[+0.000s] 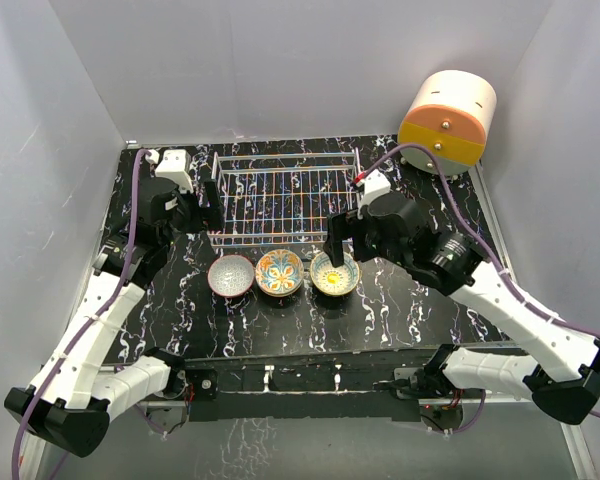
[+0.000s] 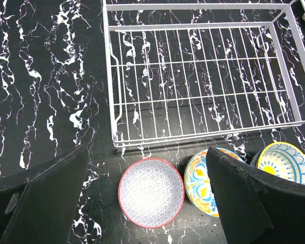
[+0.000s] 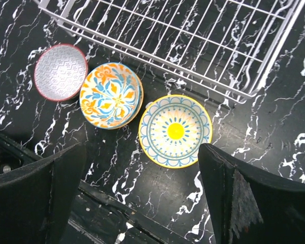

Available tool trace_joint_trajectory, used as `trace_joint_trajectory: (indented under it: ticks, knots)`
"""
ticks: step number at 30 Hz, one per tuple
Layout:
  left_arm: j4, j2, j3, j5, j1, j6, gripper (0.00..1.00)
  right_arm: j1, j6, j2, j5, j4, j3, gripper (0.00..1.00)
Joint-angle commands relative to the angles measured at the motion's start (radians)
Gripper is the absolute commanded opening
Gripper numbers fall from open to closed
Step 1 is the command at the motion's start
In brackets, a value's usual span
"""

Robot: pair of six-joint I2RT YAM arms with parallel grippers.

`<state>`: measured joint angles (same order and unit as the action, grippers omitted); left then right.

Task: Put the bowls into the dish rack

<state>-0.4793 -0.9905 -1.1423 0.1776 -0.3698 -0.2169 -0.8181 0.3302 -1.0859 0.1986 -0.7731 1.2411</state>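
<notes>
Right pincer [image 3: 142, 151] spread wide, yellow bowl [image 3: 175, 130] below its fingers [image 3: 244, 203], seemingly untouched

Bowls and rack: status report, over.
Left gripper open; right gripper open above the yellow bowl. Grey bowl, floral bowl beside it on the table, dish rack empty. Nothing in the way.

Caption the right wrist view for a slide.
Open right gripper over three ceramic bowls: grey red-rimmed bowl, orange-and-blue floral bowl, yellow-centred bowl, beside the empty white wire dish rack.
</notes>
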Motion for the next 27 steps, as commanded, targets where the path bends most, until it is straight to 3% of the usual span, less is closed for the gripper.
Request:
trace_joint_trajectory:
  ticks: [1, 16, 27]
  knots:
    - [-0.011, 0.017, 0.001, 0.007, -0.004, 0.004, 0.97, -0.004, 0.014, -0.014, -0.100, 0.026, -0.062, 0.94]
    - [-0.040, 0.070, 0.019, 0.042, -0.004, 0.004, 0.97, -0.007, 0.013, -0.099, -0.233, 0.243, -0.284, 0.74]
    - [-0.079, 0.105, 0.019, 0.075, -0.004, 0.013, 0.97, -0.019, 0.000, -0.237, -0.176, 0.404, -0.313, 0.67]
